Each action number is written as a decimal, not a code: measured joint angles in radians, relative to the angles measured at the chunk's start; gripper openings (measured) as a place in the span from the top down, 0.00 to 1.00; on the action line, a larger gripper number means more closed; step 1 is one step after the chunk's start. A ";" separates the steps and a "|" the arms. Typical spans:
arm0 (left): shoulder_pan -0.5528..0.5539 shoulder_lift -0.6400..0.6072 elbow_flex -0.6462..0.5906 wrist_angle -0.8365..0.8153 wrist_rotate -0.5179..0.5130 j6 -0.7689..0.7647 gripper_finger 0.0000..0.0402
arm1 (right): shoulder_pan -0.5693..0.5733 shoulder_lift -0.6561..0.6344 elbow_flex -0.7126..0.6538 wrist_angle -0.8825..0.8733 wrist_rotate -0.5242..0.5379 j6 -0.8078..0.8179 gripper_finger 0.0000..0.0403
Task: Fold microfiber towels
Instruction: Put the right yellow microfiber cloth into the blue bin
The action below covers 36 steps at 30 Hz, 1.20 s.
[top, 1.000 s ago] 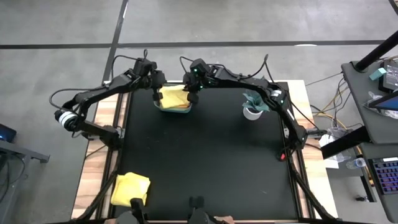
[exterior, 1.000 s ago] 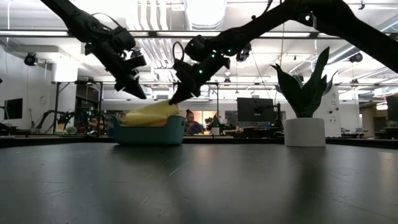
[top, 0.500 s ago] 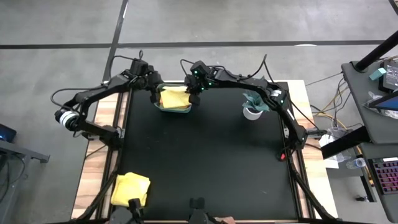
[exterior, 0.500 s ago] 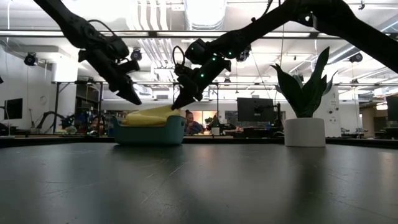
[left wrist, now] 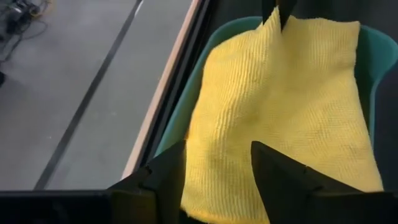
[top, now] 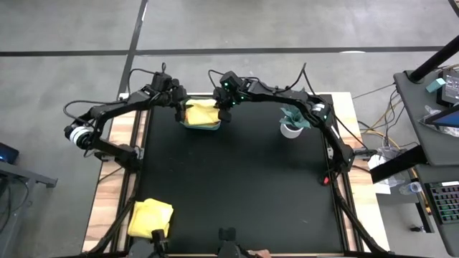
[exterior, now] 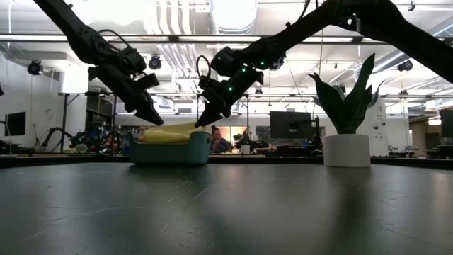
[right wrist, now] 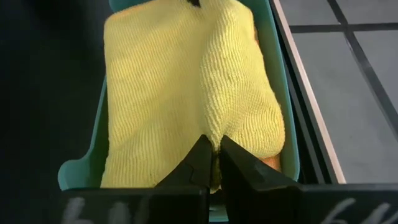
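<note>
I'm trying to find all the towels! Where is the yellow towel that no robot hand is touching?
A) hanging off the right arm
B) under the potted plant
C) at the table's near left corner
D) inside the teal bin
C: in the high view a folded yellow towel lies alone at the table's near left corner, far from both grippers, which are up at the teal bin.

Both dark arms reach to the far side, wrists angled down toward each other. Left gripper (exterior: pixel 152 117) hangs with jaws parted — nothing between them. Right gripper (exterior: pixel 203 120) has jaws pinched shut on cloth.
</note>
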<state>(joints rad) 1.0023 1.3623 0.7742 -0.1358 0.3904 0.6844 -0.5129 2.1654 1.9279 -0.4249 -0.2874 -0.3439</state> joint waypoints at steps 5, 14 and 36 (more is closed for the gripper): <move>0.000 0.093 0.014 0.020 0.006 -0.017 0.63 | 0.000 0.000 -0.003 0.011 0.000 0.003 0.97; 0.000 0.097 0.047 -0.008 0.008 0.002 0.79 | 0.000 0.000 -0.003 0.012 0.000 -0.008 0.97; 0.000 0.006 0.059 -0.093 0.021 -0.001 0.83 | 0.013 -0.002 0.004 0.038 -0.030 0.009 0.97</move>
<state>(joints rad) 1.0023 1.3682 0.8333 -0.2290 0.4110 0.6838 -0.4995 2.1635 1.9323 -0.3866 -0.3172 -0.3348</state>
